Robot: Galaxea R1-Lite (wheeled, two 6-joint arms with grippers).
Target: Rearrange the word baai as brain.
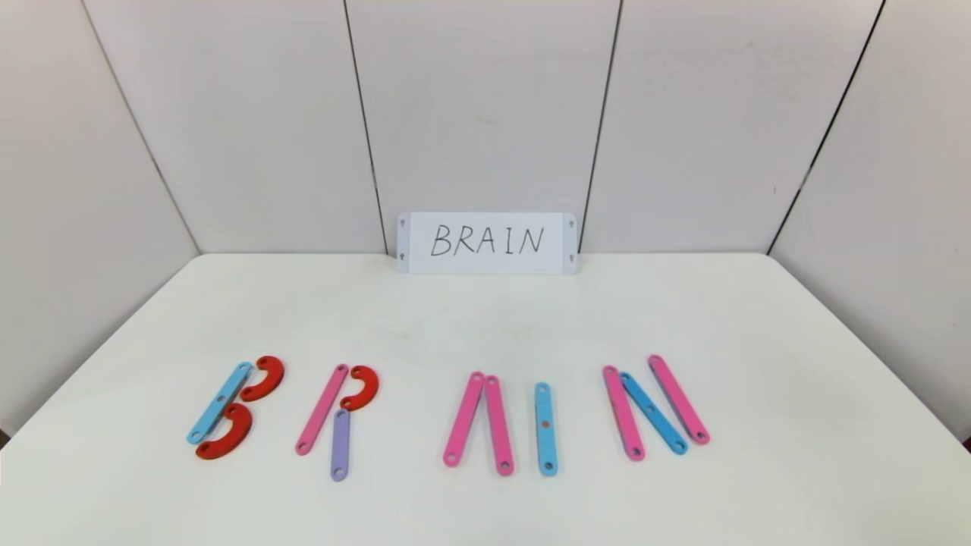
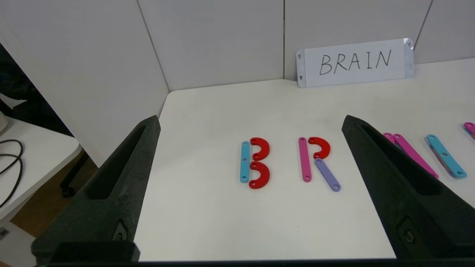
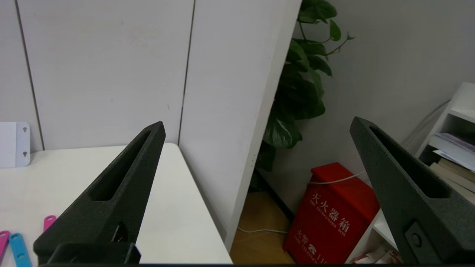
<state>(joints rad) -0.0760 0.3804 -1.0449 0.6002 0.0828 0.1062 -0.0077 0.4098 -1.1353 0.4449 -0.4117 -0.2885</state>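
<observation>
On the white table (image 1: 485,326) the flat pieces lie as five letters in a row. B is a blue strip (image 1: 220,402) with two red curves (image 1: 263,378). R is a pink strip (image 1: 322,409), a red curve (image 1: 360,387) and a purple strip (image 1: 340,444). A is two pink strips (image 1: 464,417) meeting at the top, with no crossbar. I is a blue strip (image 1: 545,428). N is pink, blue (image 1: 652,413) and pink. My left gripper (image 2: 250,118) is open and empty, held back from B (image 2: 256,163) and R (image 2: 315,159). My right gripper (image 3: 256,122) is open and empty, off the table's right edge.
A white card handwritten BRAIN (image 1: 486,243) leans on the back wall panels. White panels enclose the table at the back and sides. Past the right panel stand a plant (image 3: 297,92), a red box (image 3: 334,211) and shelves. Neither arm shows in the head view.
</observation>
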